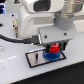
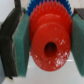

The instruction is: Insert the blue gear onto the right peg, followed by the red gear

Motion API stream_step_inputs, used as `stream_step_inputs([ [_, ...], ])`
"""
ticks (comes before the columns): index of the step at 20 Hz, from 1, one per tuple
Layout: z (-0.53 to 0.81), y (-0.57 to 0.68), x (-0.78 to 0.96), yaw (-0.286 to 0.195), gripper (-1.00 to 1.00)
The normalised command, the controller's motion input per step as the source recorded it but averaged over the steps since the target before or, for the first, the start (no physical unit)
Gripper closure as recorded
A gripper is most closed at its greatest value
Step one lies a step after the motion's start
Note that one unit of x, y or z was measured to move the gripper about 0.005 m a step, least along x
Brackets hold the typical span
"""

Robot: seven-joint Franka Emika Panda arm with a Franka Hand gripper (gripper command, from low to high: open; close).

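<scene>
Up close, toothed glossy red gear (image 2: 49, 44) between hand (image 2: 46, 42) pads — blue gear (image 2: 44, 6) beneath

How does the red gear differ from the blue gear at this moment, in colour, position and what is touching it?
The red gear is bright red; the blue gear is bright blue. The red gear sits between the gripper pads, while the blue gear lies beyond it, untouched by them. In the wrist view the red gear shows its whole face and centre hole; the blue gear shows only a toothed edge. Both have toothed rims.
</scene>
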Motion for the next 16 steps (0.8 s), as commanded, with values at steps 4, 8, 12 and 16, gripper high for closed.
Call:
stream_step_inputs([
  [4, 0.28, -0.05, 0.0, 0.0, 1.0],
  [8, -0.04, -0.06, 0.07, 0.0, 1.0],
  [12, -0.05, -0.14, 0.14, 0.0, 1.0],
  [16, -0.21, -0.17, 0.14, 0.0, 1.0],
])
